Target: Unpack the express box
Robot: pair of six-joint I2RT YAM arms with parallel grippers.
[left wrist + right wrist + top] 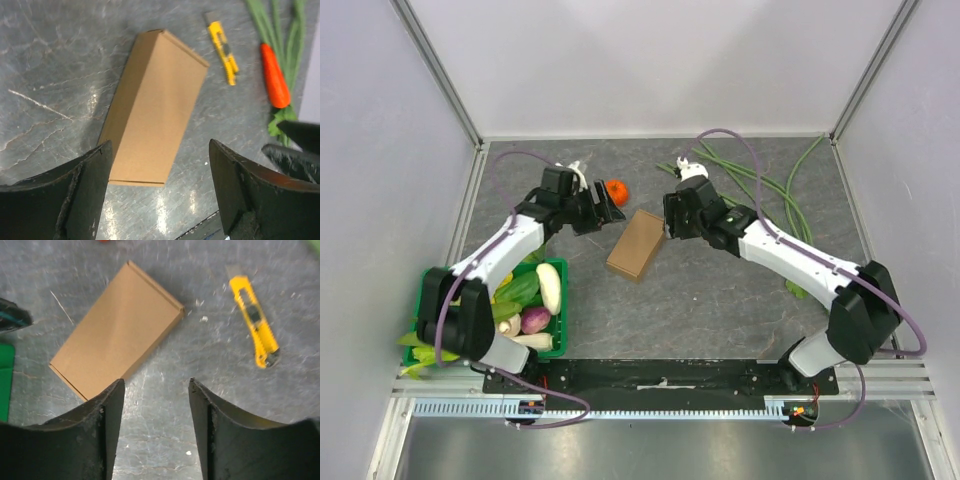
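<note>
The express box (636, 245) is a flat brown carton lying shut on the grey table, also seen in the left wrist view (155, 105) and the right wrist view (117, 330). My left gripper (610, 208) is open and empty, hovering just beyond the box's upper left end; in the left wrist view (160, 150) the box's near end lies between its jaws, below them. My right gripper (670, 225) is open and empty beside the box's upper right corner; in the right wrist view (156, 385) bare table lies between its jaws, the box just to their left.
A yellow utility knife (254, 322) lies right of the box, also in the left wrist view (223, 47). A carrot (274, 75) lies among long green beans (770, 185). An orange round fruit (617, 192) sits behind the left gripper. A green vegetable crate (558, 300) stands at the front left.
</note>
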